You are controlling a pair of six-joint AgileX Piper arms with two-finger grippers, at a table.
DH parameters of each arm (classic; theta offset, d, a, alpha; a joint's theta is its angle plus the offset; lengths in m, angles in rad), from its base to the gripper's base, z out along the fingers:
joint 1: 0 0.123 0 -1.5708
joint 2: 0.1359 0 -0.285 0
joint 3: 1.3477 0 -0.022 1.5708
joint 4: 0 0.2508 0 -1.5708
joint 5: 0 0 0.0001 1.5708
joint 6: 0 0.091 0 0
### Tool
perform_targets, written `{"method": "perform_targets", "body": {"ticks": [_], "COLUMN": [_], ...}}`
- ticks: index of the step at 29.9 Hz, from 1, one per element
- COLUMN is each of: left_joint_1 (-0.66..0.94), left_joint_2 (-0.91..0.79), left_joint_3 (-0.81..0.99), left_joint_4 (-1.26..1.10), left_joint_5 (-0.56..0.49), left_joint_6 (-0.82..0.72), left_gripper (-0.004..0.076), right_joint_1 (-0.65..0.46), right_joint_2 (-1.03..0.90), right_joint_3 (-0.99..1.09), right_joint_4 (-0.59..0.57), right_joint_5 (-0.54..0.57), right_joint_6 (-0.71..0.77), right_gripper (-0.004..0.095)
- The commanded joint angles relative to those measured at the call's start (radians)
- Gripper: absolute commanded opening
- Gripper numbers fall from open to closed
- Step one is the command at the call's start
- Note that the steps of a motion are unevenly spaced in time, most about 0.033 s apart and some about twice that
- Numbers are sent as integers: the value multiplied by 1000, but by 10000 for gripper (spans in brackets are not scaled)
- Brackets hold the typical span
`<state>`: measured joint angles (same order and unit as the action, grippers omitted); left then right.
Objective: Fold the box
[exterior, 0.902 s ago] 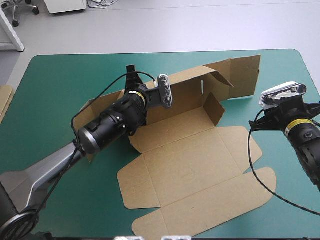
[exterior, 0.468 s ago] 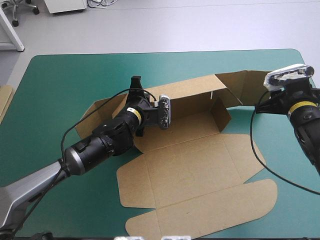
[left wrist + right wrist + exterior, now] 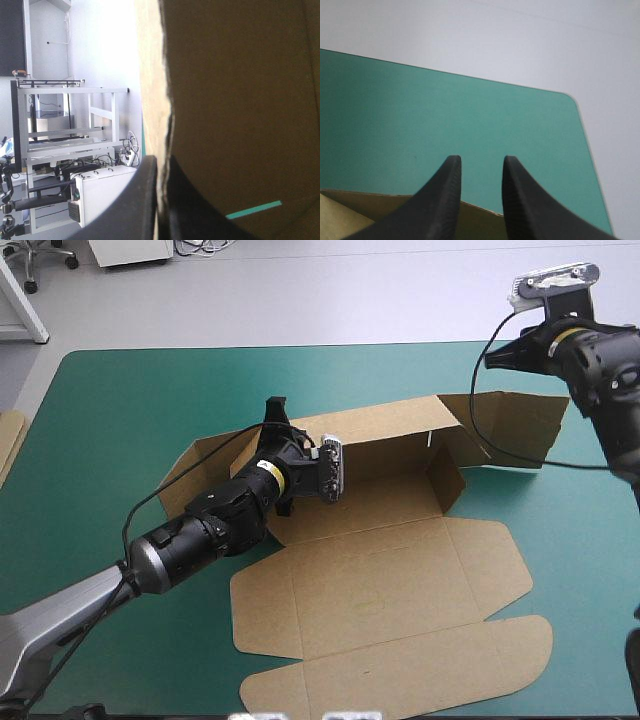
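The brown box (image 3: 390, 580) lies as a cut sheet in the middle of the teal-green cover, its lid and front flaps flat toward the near edge. Its long back wall (image 3: 385, 440) stands raised, with an end panel up at the right. My left gripper (image 3: 272, 437) is shut on the left end of that wall; in the left wrist view the board (image 3: 240, 100) runs between its black fingers (image 3: 161, 165). My right gripper (image 3: 497, 355) hangs open above the far right corner, holding nothing. In the right wrist view its fingers (image 3: 481, 162) stand apart over the cover, a box edge (image 3: 370, 210) below them.
A strip of more brown board (image 3: 8, 440) shows at the table's left edge. The box's right side flap (image 3: 515, 425) spreads toward the right edge. Bare teal-green cover (image 3: 130, 410) lies far left of the box and along the far edge (image 3: 445, 110).
The right arm has risen and drawn back from the box's right flap to the far right corner. The back wall now stands straighter, and the sheet has shifted slightly. The left gripper keeps its hold.
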<state>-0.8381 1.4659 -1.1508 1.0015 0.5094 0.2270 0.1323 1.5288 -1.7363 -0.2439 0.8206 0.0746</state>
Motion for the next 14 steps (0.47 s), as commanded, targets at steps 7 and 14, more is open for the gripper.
{"method": "perform_targets", "body": {"ticks": [7, 14], "left_joint_1": [-6, -6], "left_joint_2": [-38, -38], "left_joint_3": [-21, -21], "left_joint_4": [17, 9], "left_joint_5": [-39, -39], "left_joint_6": [-36, -39], "left_gripper": [-10, -10], "right_joint_1": [-199, -197], "right_joint_2": [232, 300], "right_joint_3": [-267, -272], "right_joint_4": [537, 574], "right_joint_5": [154, 125], "right_joint_6": [-281, -348], "right_gripper": [252, -18]}}
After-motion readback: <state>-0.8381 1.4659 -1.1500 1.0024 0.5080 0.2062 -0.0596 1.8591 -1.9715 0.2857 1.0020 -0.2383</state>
